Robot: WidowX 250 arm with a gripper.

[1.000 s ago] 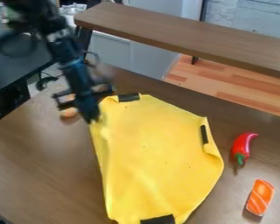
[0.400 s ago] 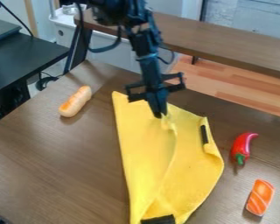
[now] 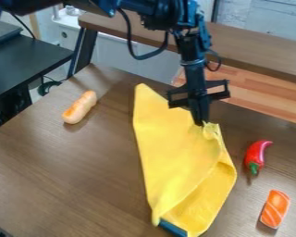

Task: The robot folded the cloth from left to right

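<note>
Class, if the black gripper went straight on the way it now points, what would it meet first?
The gripper points down at the upper part of the yellow cloth, so it would likely meet more cloth first, then the table; its height is hard to judge.

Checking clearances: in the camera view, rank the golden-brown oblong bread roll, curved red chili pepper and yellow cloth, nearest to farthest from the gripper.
1. Yellow cloth, at the gripper's tip
2. Red chili pepper, right side
3. Bread roll, far left
</note>
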